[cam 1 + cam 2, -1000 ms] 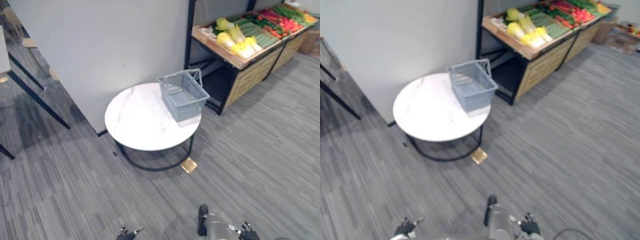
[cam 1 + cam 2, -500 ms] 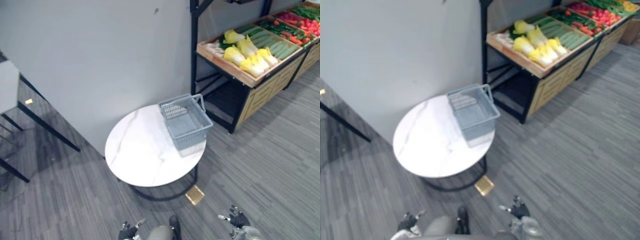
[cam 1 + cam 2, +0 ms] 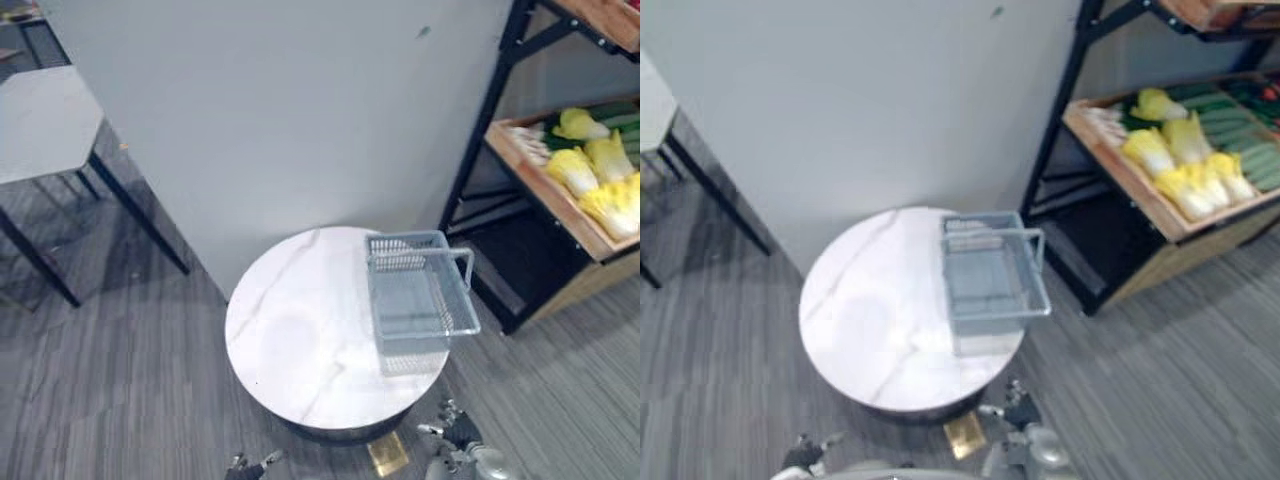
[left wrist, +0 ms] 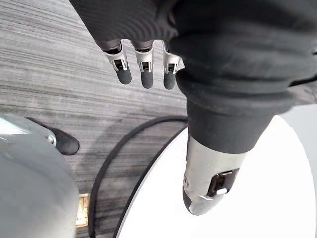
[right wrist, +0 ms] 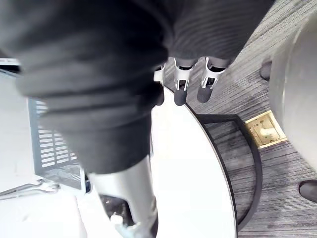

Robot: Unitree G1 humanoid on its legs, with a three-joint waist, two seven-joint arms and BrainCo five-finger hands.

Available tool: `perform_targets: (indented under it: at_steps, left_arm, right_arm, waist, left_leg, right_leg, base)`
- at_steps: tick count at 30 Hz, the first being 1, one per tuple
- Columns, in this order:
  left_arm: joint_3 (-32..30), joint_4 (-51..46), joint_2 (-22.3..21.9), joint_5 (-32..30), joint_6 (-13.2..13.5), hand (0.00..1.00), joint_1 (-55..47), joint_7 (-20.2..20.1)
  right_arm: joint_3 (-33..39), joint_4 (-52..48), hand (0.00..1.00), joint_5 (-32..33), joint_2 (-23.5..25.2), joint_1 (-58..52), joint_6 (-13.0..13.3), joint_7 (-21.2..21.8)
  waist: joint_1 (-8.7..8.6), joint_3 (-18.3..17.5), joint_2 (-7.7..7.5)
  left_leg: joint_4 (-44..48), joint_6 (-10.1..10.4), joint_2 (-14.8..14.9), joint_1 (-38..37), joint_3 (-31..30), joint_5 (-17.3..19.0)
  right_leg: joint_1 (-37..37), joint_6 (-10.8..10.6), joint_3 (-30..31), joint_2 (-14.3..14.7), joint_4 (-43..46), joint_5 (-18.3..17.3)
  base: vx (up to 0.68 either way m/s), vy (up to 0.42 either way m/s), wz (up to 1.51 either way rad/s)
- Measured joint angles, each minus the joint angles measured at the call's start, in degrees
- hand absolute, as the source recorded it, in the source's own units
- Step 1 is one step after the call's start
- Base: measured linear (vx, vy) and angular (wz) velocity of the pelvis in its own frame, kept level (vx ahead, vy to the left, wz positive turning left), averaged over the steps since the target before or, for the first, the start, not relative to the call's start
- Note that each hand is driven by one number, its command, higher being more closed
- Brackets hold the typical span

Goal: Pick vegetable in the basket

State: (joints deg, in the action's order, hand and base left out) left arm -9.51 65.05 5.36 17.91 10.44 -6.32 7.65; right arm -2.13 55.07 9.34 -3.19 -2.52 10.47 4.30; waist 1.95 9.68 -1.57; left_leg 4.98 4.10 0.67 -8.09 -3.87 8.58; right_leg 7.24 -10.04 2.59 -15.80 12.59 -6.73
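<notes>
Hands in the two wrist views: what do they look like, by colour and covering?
They match. The left hand and right hand each have silver fingers with dark tips, a silver thumb set apart, and a dark ribbed cover over the back and wrist.

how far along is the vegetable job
Done: nothing; the basket on the table is empty. In hand: nothing; the left hand and right hand hang open near the table's edge. Left: take one of the vegetables from the shelf and put it in the basket.
</notes>
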Motion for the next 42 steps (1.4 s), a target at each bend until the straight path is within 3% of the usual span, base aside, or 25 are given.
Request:
perform_targets:
  at_steps: [1,2,3,4,5,6,8,9,12,18,21,24,29,30,33,34,35,39,42]
  left_arm:
    - [-0.09,0.0,0.33,0.02,0.12,0.0,-0.23,0.02]
    - [-0.81,0.2,1.07,0.02,0.21,0.0,-1.27,0.02]
    - [-1.55,1.24,0.7,0.01,0.06,0.0,-1.32,0.03]
    - [-2.25,2.09,-1.04,0.01,0.07,0.0,-1.9,-0.14]
    - [-2.63,2.57,-2.09,0.0,0.06,0.0,-1.91,-0.27]
    - [-3.83,3.11,-2.89,-0.03,0.07,0.0,-1.86,-0.53]
    - [-5.32,3.28,-3.15,-0.25,-0.32,0.0,-1.85,-1.44]
    - [-6.22,3.42,-3.02,-0.65,-1.14,0.0,-1.89,-1.64]
    - [-7.36,4.29,-3.15,-0.95,-2.22,0.0,-2.14,-1.61]
    - [-12.67,4.31,-3.98,-3.1,-2.3,0.0,-2.32,-1.76]
    - [-13.34,4.15,-4.28,-4.16,-2.32,0.0,-2.38,-1.82]
    - [-10.37,2.81,-3.97,-5.86,-2.19,0.0,-2.52,-2.39]
    - [-2.08,2.75,-1.42,-5.71,-1.94,0.0,-2.52,-2.96]
    - [-0.31,2.67,-1.07,-5.72,-1.68,0.0,-2.37,-2.91]
    - [1.89,2.06,-0.54,-5.78,-1.6,0.0,-2.28,-2.99]
    - [2.03,1.97,-0.49,-5.78,-1.57,0.0,-2.27,-3.01]
    - [2.55,1.46,-0.16,-5.83,-1.6,0.0,-2.17,-3.05]
    - [2.95,0.33,0.82,-7.98,-1.13,0.0,-1.05,-3.01]
    - [3.02,-0.1,1.38,-8.06,-1.12,0.0,0.74,-2.98]
  right_arm:
    - [-0.03,0.24,0.0,0.0,0.48,-0.18,-0.07,0.0]
    - [-0.2,1.66,0.0,0.0,1.25,-0.25,-0.05,0.02]
    - [-0.03,2.61,0.0,0.03,0.67,0.2,-0.18,0.01]
    - [0.07,3.43,0.0,0.04,-0.98,0.82,-0.07,-0.16]
    - [0.9,4.49,0.0,0.04,-2.25,1.23,-0.01,-0.3]
    - [2.66,6.13,0.0,0.04,-3.47,1.3,-0.02,-0.44]
    - [7.23,9.66,0.0,-0.41,-3.99,0.68,-0.42,-1.47]
    - [12.12,11.6,0.0,-0.49,-4.47,0.15,-0.68,-2.82]
    - [18.96,14.4,0.0,-3.24,-6.18,-1.17,-2.01,-5.02]
    - [36.52,15.08,0.0,-7.31,-12.99,-0.88,-3.76,-7.69]
    - [37.51,11.52,0.0,-9.69,-17.21,2.03,-4.4,-9.18]
    - [31.67,1.62,0.0,-14.61,-21.8,8.61,-4.45,-10.63]
    - [20.91,-19.16,0.0,-23.47,-27.02,16.05,-3.16,-14.83]
    - [18.1,-21.94,0.0,-25.41,-29.12,18.81,-2.71,-15.38]
    - [11.63,-26.98,0.0,-28.59,-33.08,22.84,-2.44,-15.13]
    - [10.14,-28.2,0.0,-29.72,-33.75,23.55,-2.33,-15.05]
    - [7.36,-30.79,0.0,-30.88,-34.91,25.18,-2.02,-14.64]
    - [-2.62,-35.78,0.0,-31.96,-37.44,33.12,-0.32,-12.43]
    - [-9.92,-39.1,0.0,-34.18,-37.86,41.09,0.24,-11.11]
  waist:
    - [-0.03,-0.21,-0.6]
    - [0.08,-1.22,-2.46]
    - [-0.1,-1.24,-1.31]
    - [-0.21,-1.92,1.18]
    - [-0.32,-2.37,3.0]
    - [-0.34,-2.37,3.83]
    - [-0.47,-2.11,3.14]
    - [-0.8,-1.95,2.77]
    - [-1.77,-1.88,2.93]
    - [-1.95,-1.84,3.07]
    - [-2.35,-1.56,3.7]
    - [-3.0,-0.96,4.5]
    - [-2.81,0.0,4.33]
    - [-2.55,0.22,4.84]
    - [-1.94,1.6,5.05]
    - [-1.94,2.15,4.38]
    - [-1.92,2.36,4.91]
    - [-1.58,5.39,3.71]
    - [-0.33,7.19,2.97]
  left_leg:
    - [0.4,0.88,0.39,-0.07,-0.4,0.62]
    - [1.3,2.48,1.23,0.03,-1.35,2.2]
    - [2.19,3.45,3.26,0.02,-1.92,3.07]
    - [3.47,4.5,7.4,1.46,-1.34,3.65]
    - [3.67,5.44,9.61,2.03,-1.46,3.24]
    - [3.64,6.42,11.01,2.9,-1.27,0.75]
    - [3.56,5.11,10.89,4.41,1.11,-5.1]
    - [3.03,3.63,10.98,4.97,6.49,-9.11]
    - [1.66,3.14,11.48,4.6,14.51,-12.57]
    - [-4.44,3.2,10.81,3.54,14.83,-12.72]
    - [-6.48,4.02,10.48,4.02,17.06,-11.56]
    - [-7.01,3.75,9.85,6.97,19.25,-9.22]
    - [-6.7,3.6,8.32,11.01,20.43,-9.03]
    - [-6.69,3.24,7.86,11.37,20.4,-9.32]
    - [-6.38,3.09,7.34,12.2,19.0,-9.41]
    - [-6.43,3.1,7.3,12.44,18.51,-9.4]
    - [-6.35,3.09,7.17,12.97,17.83,-9.4]
    - [-6.1,3.02,6.64,14.12,15.67,-9.41]
    - [-5.83,2.82,6.33,15.01,14.79,-9.53]
  right_leg:
    - [-0.75,-0.83,-1.16,-0.21,-1.32,1.06]
    - [-1.92,-1.0,-2.9,-0.05,-3.45,6.11]
    - [-2.29,-1.53,-3.93,1.5,-2.72,6.81]
    - [-2.51,0.48,-6.22,5.24,-3.03,5.94]
    - [-2.51,1.72,-7.79,7.34,-3.03,5.12]
    - [-2.44,3.12,-9.5,8.44,-2.48,3.79]
    - [-3.13,4.42,-12.54,7.66,-1.98,2.72]
    - [-4.09,5.5,-14.93,6.89,-2.17,2.17]
    - [-6.27,6.34,-18.41,6.92,-2.56,1.36]
    - [-5.57,5.31,-19.47,7.75,-3.73,1.39]
    - [-4.05,4.76,-19.05,7.47,-4.54,2.59]
    - [-0.13,4.13,-17.51,6.69,-4.8,4.7]
    - [3.03,3.77,-15.12,6.44,-8.99,8.83]
    - [3.47,3.56,-14.92,6.47,-9.69,9.85]
    - [3.76,3.81,-15.04,6.38,-10.24,10.57]
    - [3.84,3.75,-15.21,6.4,-10.37,10.83]
    - [4.1,3.77,-15.5,6.34,-10.52,10.93]
    - [4.5,3.71,-16.1,5.88,-10.54,11.2]
    - [4.44,3.91,-16.04,5.71,-11.55,12.14]
  base:
    - [0.21,-0.511,0.56]
    - [0.19,-0.581,0.38]
    - [0.19,-0.568,0.4]
    - [0.19,-0.533,0.39]
    - [0.19,-0.437,0.49]
    - [0.17,-0.403,0.68]
    - [0.14,-0.418,0.81]
    - [0.09,-0.326,0.75]
    - [0.06,-0.208,0.69]
    - [0.0,-0.013,0.13]
    - [-0.04,0.122,-0.05]
    - [-0.1,0.135,-0.17]
    - [-0.04,0.066,-0.2]
    - [0.04,0.04,0.0]
    - [0.04,0.019,0.04]
    - [0.08,0.001,0.11]
    - [0.06,-0.003,0.11]
    - [0.03,0.004,0.14]
    - [0.01,0.014,0.11]
